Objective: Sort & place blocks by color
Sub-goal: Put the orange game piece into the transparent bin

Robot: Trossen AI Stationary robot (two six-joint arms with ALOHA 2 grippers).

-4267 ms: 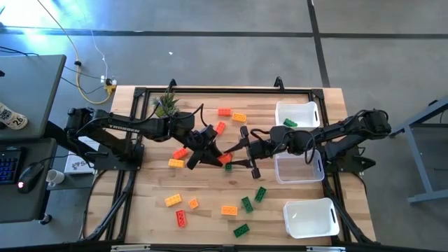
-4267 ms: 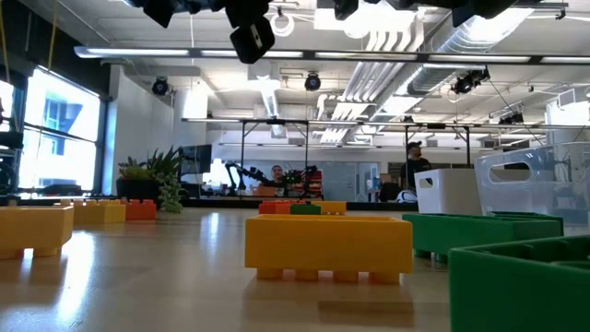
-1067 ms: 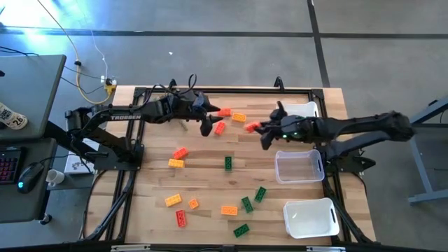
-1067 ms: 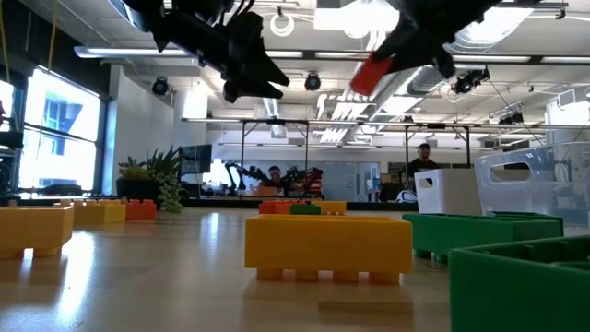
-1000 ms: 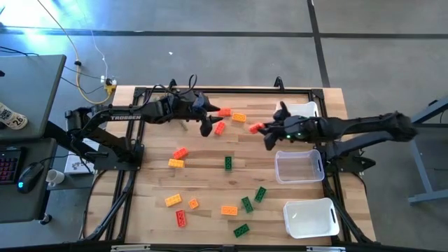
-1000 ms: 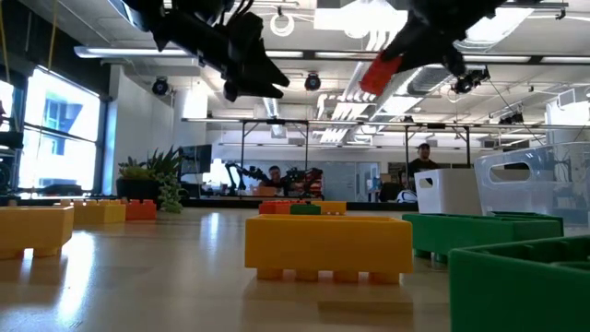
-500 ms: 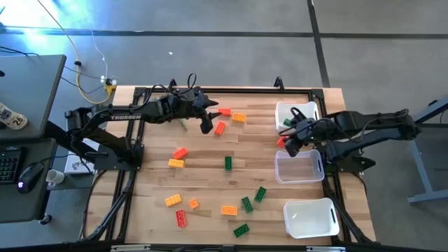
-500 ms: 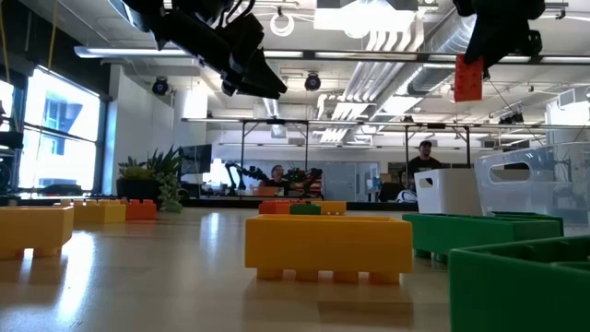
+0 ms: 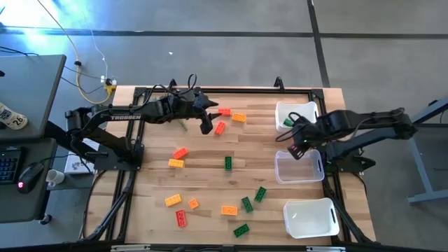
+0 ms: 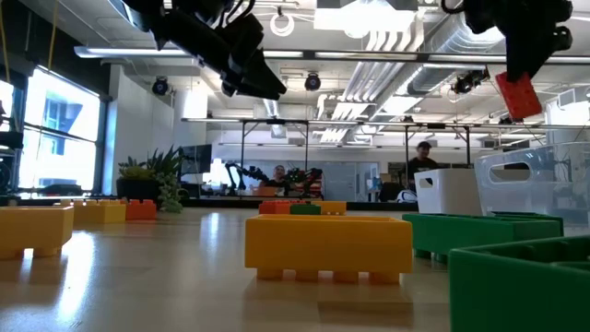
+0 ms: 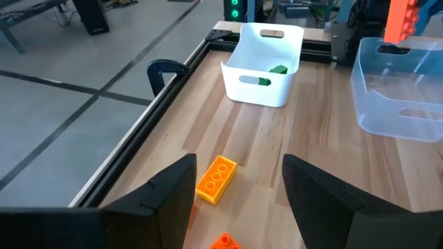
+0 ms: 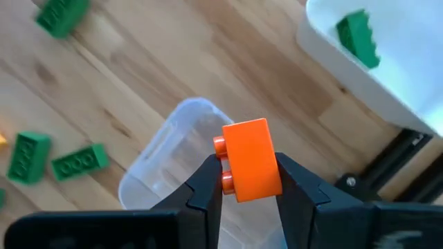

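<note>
Overhead, the light wooden table (image 9: pixel 210 175) with a black metal frame stands on a grey concrete floor (image 9: pixel 231 49). Small studded plastic blocks (image 9: pixel 231 162) in green, red-orange and yellow-orange lie scattered on it, most of them from the middle to the near edge. Three bins stand in a row along the right edge: a white plastic bin (image 9: pixel 297 115) at the far corner with green blocks inside, a clear plastic bin (image 9: pixel 299 168) in the middle, and another white bin (image 9: pixel 311 218) at the near corner.

The right gripper (image 12: pixel 248 181) hangs above the clear plastic bin, its fingers clamped on one red-orange block (image 12: pixel 250 160). The left gripper (image 9: pixel 205 126) hovers near the far edge, above a red-orange block and a yellow-orange block (image 11: pixel 215 179), its fingers apart and holding nothing.

A grey desk (image 9: pixel 28 91) stands to the left of the table. Beyond the table, a large hall with ceiling pipes shows, and a person (image 10: pixel 419 166) is far back.
</note>
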